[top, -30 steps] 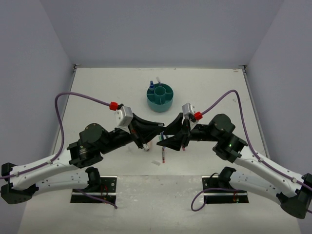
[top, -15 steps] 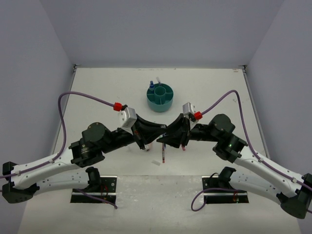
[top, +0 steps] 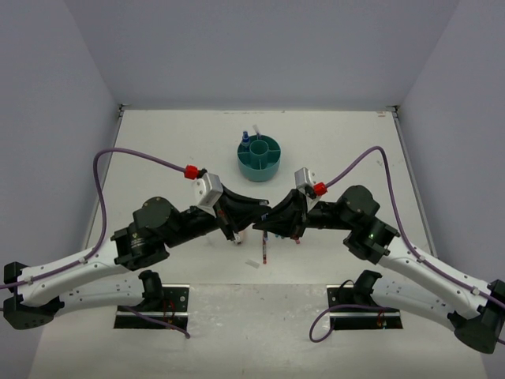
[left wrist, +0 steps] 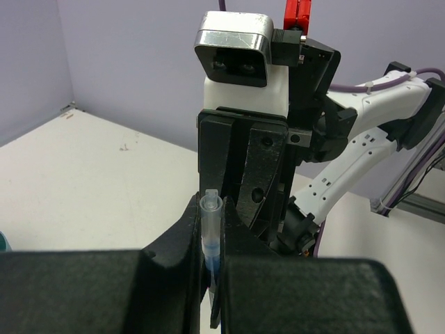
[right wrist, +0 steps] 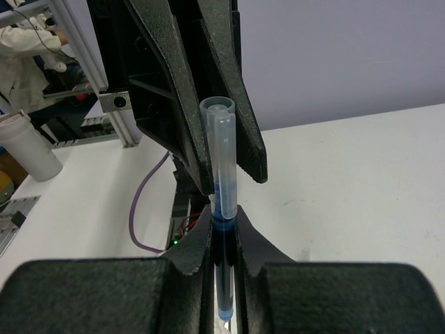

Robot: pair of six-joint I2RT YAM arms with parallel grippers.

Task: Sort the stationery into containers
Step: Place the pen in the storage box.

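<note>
At the near edge, the two arm bases sit bolted far apart, and both arms reach inward to meet over the middle of the white table [top: 158, 150]. Just in front of that meeting point a thin pen with a reddish end [top: 264, 251] lies loose on the tabletop, with a small white eraser [top: 252, 263] just beside it on the near left. Above them the left gripper [left wrist: 210, 233] and the right gripper [right wrist: 224, 238] face each other nose to nose, each pinched tight on the same blue pen [right wrist: 221, 160]. In the right wrist view its fingers squeeze the dark blue barrel, the pale translucent cap standing upright above them. In the left wrist view the cap end pokes up between that gripper's narrow fingers. The pen is held off the table between the two. Farther back, well apart from the grippers, stands the round teal organiser [top: 259, 167], with a blue marker [top: 245, 141] upright in its far-left compartment.
</note>
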